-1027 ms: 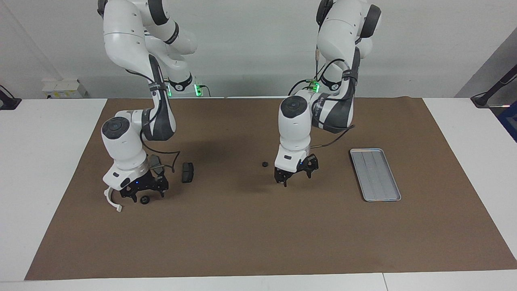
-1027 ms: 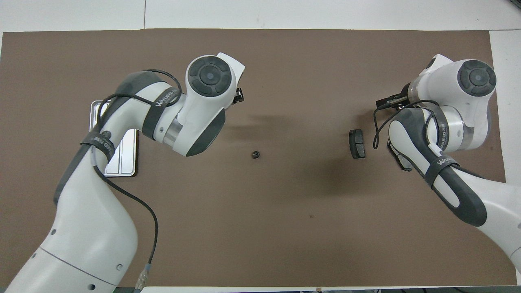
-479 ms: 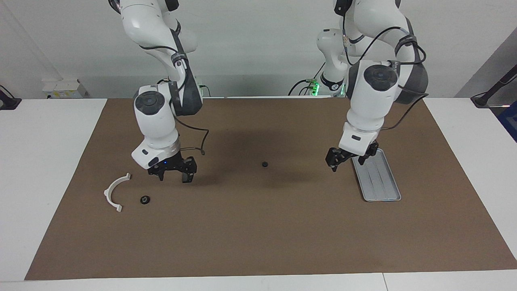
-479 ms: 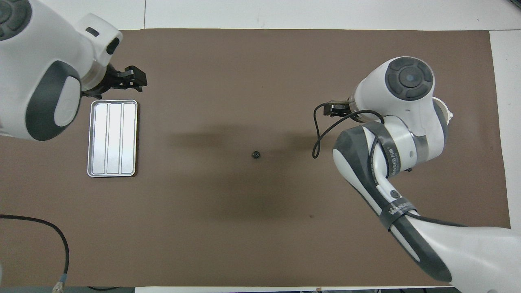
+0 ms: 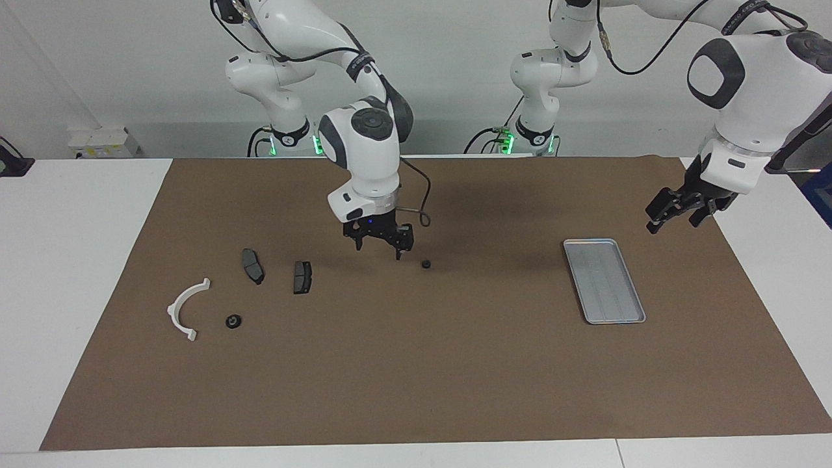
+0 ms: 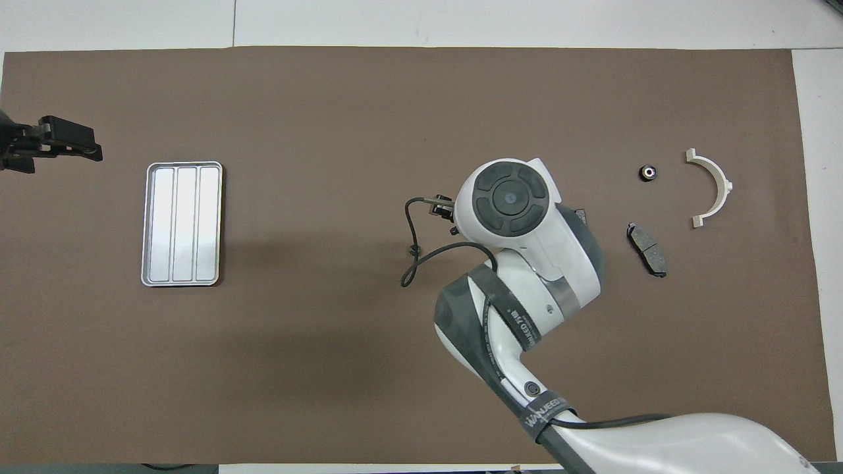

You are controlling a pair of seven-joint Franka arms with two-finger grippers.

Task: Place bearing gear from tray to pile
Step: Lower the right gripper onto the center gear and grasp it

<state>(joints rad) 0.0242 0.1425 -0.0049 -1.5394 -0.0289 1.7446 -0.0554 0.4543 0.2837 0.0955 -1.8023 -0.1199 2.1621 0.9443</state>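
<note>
Right end effector [image 5: 380, 244] open, arm strap reading WANJEED

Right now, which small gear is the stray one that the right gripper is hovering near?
On the brown mat, near the middle, the right gripper hangs open. The stray gear lies alone just beside it, toward the tray; the other gear sits by the white bracket.

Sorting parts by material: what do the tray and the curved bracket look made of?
The tray: likely metal, a silver-grey satin sheen with pressed lengthwise ridges and a raised rim. The curved bracket: probably plastic, matte off-white with no shine, though painted metal cannot be ruled out.
</note>
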